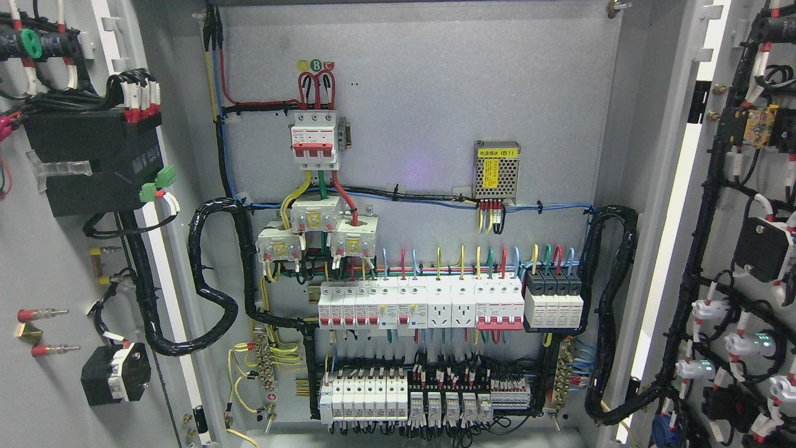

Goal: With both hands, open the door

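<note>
Here both doors [74,249] stand open, wiring exposed.

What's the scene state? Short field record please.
left door: swung open, inner side showing
right door: swung open, inner side showing
cabinet interior: fully exposed
main breaker: top centre, red toggles
power supply: right of it, yellow label
breaker rows: lower panel
robot hands: not in view

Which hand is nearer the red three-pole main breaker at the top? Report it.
Neither can be named: no robot hand or arm shows in the head view. The main breaker sits on the back panel, with the left door and right door swung open.
</note>
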You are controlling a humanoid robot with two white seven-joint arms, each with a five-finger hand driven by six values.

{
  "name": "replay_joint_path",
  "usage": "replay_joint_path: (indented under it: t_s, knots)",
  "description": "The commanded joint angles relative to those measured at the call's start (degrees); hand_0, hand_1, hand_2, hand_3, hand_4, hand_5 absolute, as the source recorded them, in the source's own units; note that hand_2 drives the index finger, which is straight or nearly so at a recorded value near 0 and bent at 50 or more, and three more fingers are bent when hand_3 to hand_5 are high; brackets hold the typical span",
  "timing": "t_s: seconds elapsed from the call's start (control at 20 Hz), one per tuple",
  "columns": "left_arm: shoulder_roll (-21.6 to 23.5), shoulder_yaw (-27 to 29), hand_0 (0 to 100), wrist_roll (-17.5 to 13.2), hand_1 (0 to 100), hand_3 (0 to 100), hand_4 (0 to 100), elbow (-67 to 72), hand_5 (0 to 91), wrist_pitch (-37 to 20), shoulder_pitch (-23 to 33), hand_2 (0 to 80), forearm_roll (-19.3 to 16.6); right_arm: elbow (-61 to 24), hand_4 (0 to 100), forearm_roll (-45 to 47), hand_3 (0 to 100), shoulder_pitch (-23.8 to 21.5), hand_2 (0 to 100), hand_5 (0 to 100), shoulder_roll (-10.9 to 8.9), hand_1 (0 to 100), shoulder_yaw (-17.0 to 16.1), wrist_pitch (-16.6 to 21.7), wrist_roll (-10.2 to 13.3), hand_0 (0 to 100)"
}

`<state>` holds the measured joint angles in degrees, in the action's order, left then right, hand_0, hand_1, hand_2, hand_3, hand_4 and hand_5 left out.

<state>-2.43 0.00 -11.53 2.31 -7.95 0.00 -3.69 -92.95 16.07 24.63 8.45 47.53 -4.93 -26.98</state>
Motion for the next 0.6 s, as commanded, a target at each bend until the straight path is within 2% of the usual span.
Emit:
replay_joint_path:
  t_s: [0.0,0.05,0.1,0.25,0.3,0.55]
  knots:
    - [-0.3,-0.09,0,0.02,0,0,4,-2.91,0.0,-0.66,0.69,0.0,-0.09,0.49,0,-0.16,0,-2.3,0,0,-0.54,0,-7.36,0.09,0.35,0]
    - [-0.3,-0.17,0,0.02,0,0,4,-5.36,0.0,-0.66,1.92,0.0,-0.17,0.49,0,-0.25,0,-2.39,0,0,-0.63,0,-7.8,0.01,0.53,0]
    - [-0.3,-0.26,0,0.02,0,0,4,-9.3,0.0,-0.75,3.84,0.0,-0.09,0.49,0,-0.34,0,-2.74,0,0,-0.8,0,-7.89,0.0,1.92,0]
    - [-0.21,-2.19,0,0.02,0,0,4,-23.62,0.0,-0.66,11.14,0.0,0.18,0.67,0,-0.25,0,-4.93,0,0,-2.56,0,-9.12,0.18,8.33,0]
    - [-0.21,-2.55,0,-0.07,0,0,4,-27.58,0.0,-0.66,12.73,0.0,0.27,0.58,0,-0.25,0,-5.98,0,0,-2.74,0,-9.73,0.62,9.13,0]
    - [0.67,-5.53,0,0.02,0,0,4,-41.31,0.0,0.13,17.57,0.0,0.53,0.58,0,-5.69,0,-10.64,0,0,-2.83,0,-13.86,3.86,10.28,0]
